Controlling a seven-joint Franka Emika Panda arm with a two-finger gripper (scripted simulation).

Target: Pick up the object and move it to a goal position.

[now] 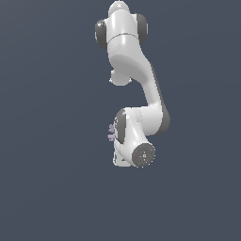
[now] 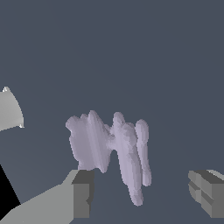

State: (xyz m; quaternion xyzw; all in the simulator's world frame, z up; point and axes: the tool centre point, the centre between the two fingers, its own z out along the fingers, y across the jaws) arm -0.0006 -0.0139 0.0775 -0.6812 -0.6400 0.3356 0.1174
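Right now I read this as the approach, just short of the grasp. From the wrist view, my gripper (image 2: 146, 192) stands wide open with nothing in it, and the object (image 2: 109, 148), a pale lilac, lumpy, ridged thing, sits between the two fingers (image 2: 83, 192) but nearer one of them, close beside or perhaps touching it; the other finger stands well apart from the object. In the exterior view the arm (image 1: 134, 94) hides nearly everything: only a sliver of the object (image 1: 111, 132) peeks out beside the wrist. I see no goal marker anywhere. My judgement is that the next move calls for centring the fingers about the object, then closing on its ridges before lifting.
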